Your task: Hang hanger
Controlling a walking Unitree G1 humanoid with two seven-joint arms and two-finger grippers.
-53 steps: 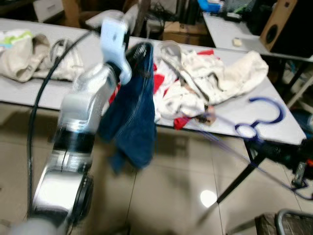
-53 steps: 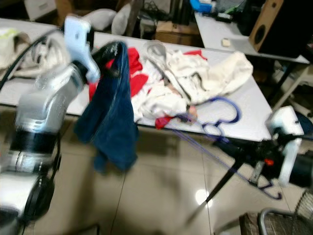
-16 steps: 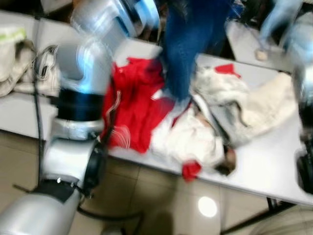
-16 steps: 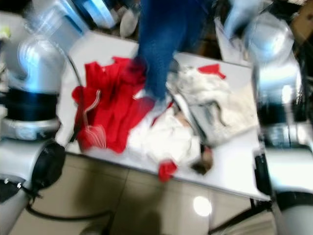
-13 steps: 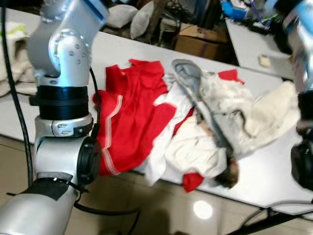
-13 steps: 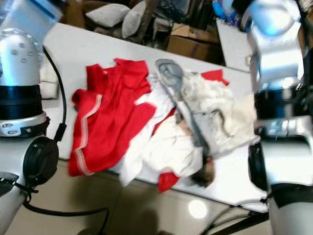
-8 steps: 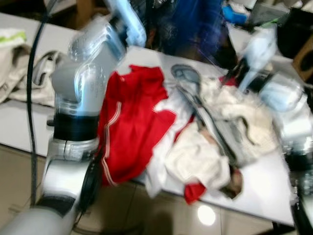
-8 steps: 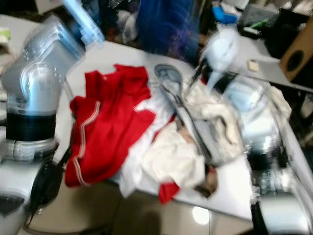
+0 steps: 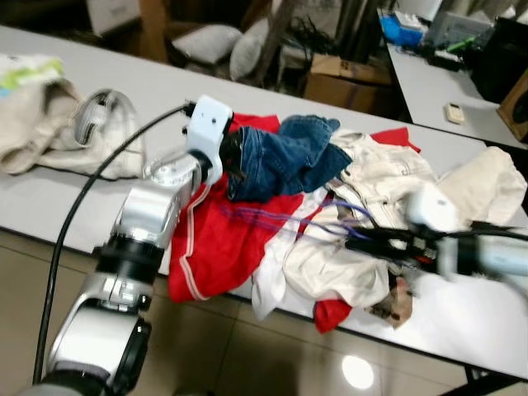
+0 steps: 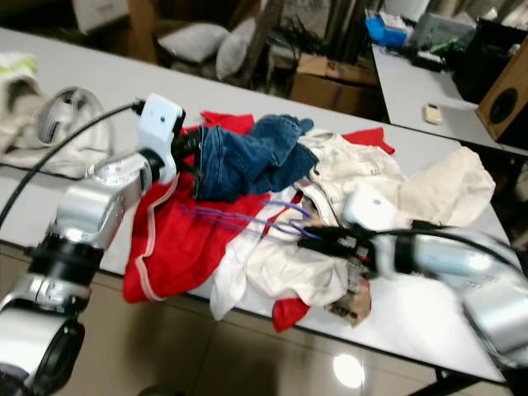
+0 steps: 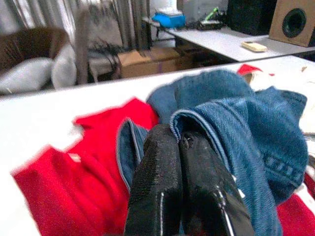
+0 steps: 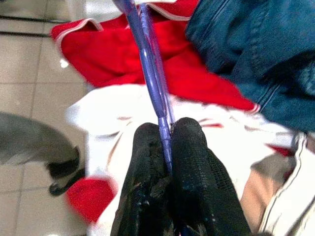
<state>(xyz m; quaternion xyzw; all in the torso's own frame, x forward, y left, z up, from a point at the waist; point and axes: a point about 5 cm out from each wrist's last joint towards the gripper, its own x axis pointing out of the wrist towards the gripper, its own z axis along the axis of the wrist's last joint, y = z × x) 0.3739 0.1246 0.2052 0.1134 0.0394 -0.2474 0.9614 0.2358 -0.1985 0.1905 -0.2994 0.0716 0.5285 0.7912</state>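
Note:
Blue jeans (image 9: pixel 290 158) lie crumpled on a heap of clothes on the grey table (image 9: pixel 74 202). My left gripper (image 9: pixel 234 158) is shut on the jeans' edge; in the left wrist view the fingers (image 11: pixel 162 162) pinch a denim fold (image 11: pixel 216 123). My right gripper (image 10: pixel 312 236) is shut on a thin purple hanger (image 10: pixel 239 218), which stretches leftward over the red garment (image 9: pixel 216 243) just below the jeans. In the right wrist view the hanger's wire (image 12: pixel 147 59) runs out from between the shut fingers (image 12: pixel 192 162).
White garments (image 9: pixel 375 177) spread to the right of the jeans, and a beige one (image 9: pixel 49 124) lies at the table's left. Behind stand a cardboard box (image 9: pixel 346 74), a second table (image 9: pixel 425 87) and a speaker (image 9: pixel 516 107). Tiled floor (image 9: pixel 247 355) runs in front.
Both arms have come down from high up. The jeans, earlier dangling in the air, now rest on the clothes heap, and the hanger lies across the red garment.

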